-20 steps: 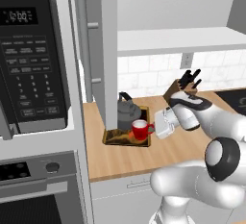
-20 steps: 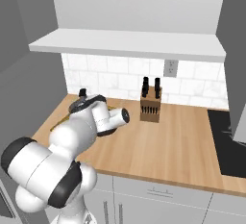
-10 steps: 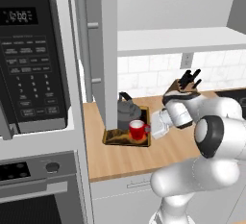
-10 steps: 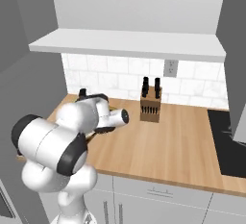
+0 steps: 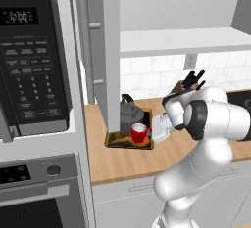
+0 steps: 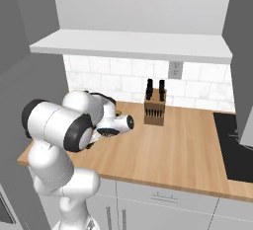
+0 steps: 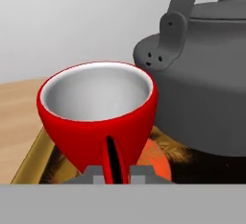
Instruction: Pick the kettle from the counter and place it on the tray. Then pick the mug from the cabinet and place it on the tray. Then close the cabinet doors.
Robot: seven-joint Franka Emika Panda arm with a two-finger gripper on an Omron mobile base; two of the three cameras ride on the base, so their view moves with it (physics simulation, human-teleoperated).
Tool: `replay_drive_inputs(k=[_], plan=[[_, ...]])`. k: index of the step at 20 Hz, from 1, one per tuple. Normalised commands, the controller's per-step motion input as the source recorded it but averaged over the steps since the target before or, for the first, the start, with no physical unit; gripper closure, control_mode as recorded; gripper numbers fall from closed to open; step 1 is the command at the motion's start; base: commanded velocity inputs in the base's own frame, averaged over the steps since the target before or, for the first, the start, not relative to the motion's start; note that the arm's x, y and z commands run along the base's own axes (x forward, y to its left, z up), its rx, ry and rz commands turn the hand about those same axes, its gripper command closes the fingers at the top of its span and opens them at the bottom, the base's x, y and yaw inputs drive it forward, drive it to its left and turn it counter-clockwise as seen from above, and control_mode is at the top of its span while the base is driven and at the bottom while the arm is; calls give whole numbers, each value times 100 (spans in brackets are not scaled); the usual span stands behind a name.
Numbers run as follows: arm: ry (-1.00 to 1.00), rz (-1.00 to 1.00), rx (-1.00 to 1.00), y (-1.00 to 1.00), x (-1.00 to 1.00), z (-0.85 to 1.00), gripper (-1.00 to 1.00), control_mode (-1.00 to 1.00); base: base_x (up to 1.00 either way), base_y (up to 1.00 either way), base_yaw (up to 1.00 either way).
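Mug [image 7: 98,107] sits on the tray [image 5: 113,141], near its front right corner beside the kettle [image 7: 206,79]; my pincer [image 7: 115,174] grips its handle. Next I must release it, then close the cabinet doors [image 5: 100,51].

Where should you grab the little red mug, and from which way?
Grab the small red mug with the white inside by its thin side handle, coming in level from the side away from the squat dark grey metal kettle. The cup's body is wide and round, but the handle sticks out as a narrow strip. The gripper is pinching it that way above the patterned tray.
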Motion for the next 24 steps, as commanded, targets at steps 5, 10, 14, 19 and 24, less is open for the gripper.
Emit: replay_drive_inputs(k=[5, 10, 14, 19, 24], plan=[[0, 0, 0, 0, 1, -23, 100, -100, 0, 0, 0], [0, 0, 0, 3, 0, 6, -100, -100, 0, 0, 0], [0, 0, 0, 11, 0, 31, -100, -100, 0, 0, 0], [0, 0, 0, 13, 0, 35, -100, -100, 0, 0, 0], [-1, 0, 0, 7, -20, 48, -100, -100, 0, 0, 0]])
